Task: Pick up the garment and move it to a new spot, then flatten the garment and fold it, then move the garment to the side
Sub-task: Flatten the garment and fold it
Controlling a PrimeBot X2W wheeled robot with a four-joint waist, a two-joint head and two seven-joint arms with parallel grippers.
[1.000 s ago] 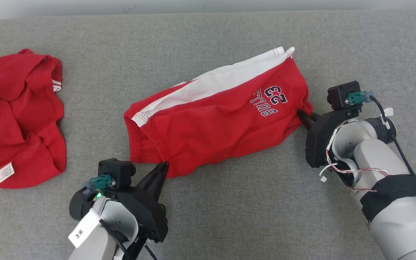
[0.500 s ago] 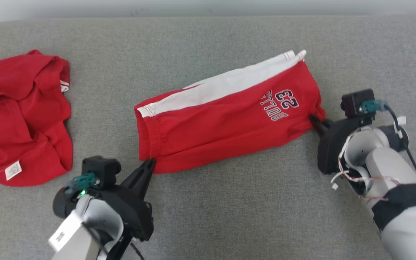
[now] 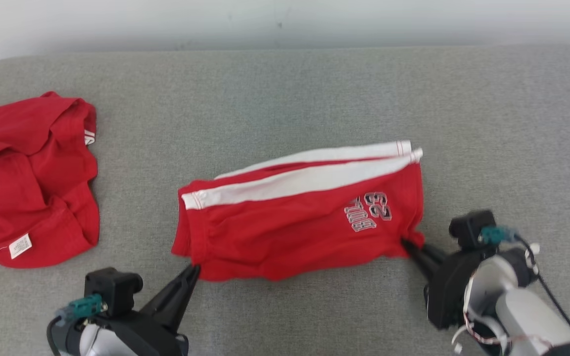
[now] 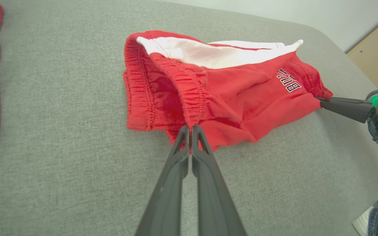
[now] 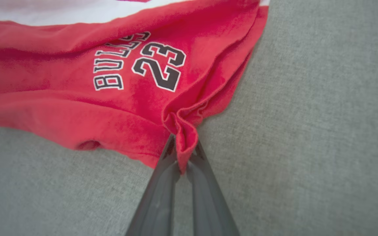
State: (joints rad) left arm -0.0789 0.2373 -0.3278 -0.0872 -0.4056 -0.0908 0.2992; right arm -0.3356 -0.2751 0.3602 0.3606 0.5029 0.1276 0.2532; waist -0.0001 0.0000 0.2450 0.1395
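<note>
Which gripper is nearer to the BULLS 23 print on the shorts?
Right. The right gripper pinches the hem of the shorts just beside the print; the left gripper pinches the waistband at the opposite end.

shorts (image 3: 295, 232) mid-couch (image 3: 285, 89), second garment (image 3: 27, 173) far left
</note>
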